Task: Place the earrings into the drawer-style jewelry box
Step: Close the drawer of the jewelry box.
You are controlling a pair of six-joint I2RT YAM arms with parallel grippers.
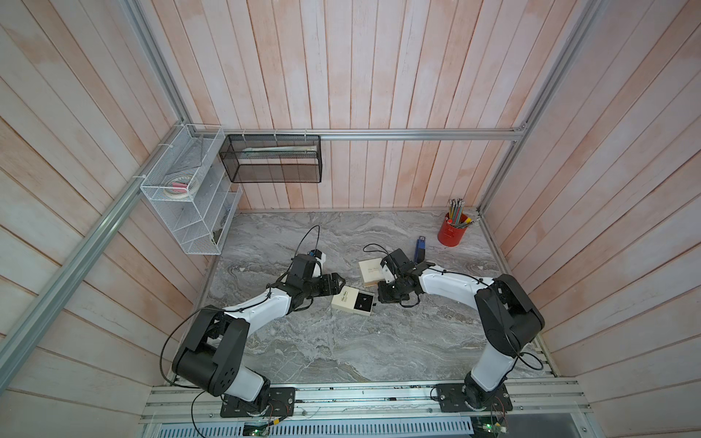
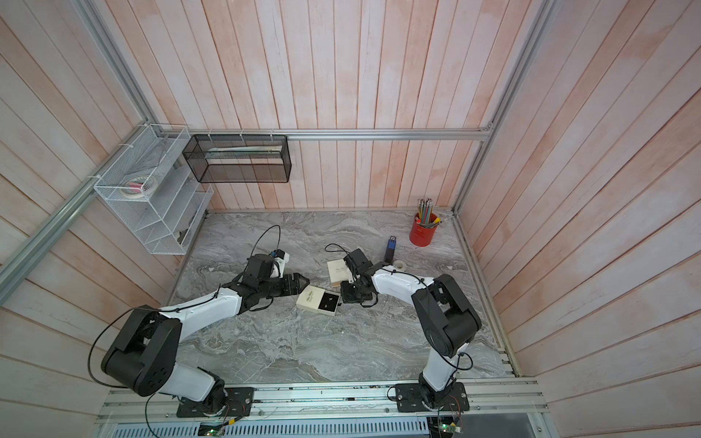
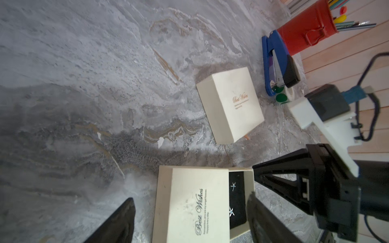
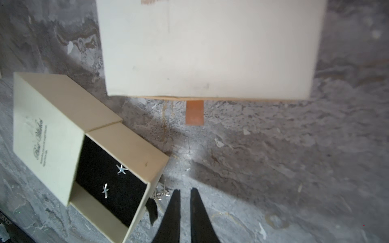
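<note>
The drawer-style jewelry box (image 1: 352,301) (image 2: 317,300) is cream, and its drawer is pulled partly out of the sleeve. Two silver star earrings (image 4: 121,169) (image 3: 232,186) lie on the drawer's black lining. Small silver pieces (image 4: 161,194) lie on the marble by the drawer's front, next to its black pull tab (image 4: 152,210). My left gripper (image 3: 190,196) (image 1: 341,281) is open, its fingers either side of the box without touching it. My right gripper (image 4: 185,190) (image 1: 376,299) hovers just off the drawer's front, its jaws apart by a narrow gap with nothing between them.
A second cream box (image 1: 370,271) (image 4: 210,48) with an orange tab (image 4: 194,112) lies just behind. A blue stapler (image 1: 419,248), a roll of green stickers (image 3: 284,96) and a red pencil cup (image 1: 453,231) stand at the back right. Wire baskets (image 1: 182,197) hang on the left wall.
</note>
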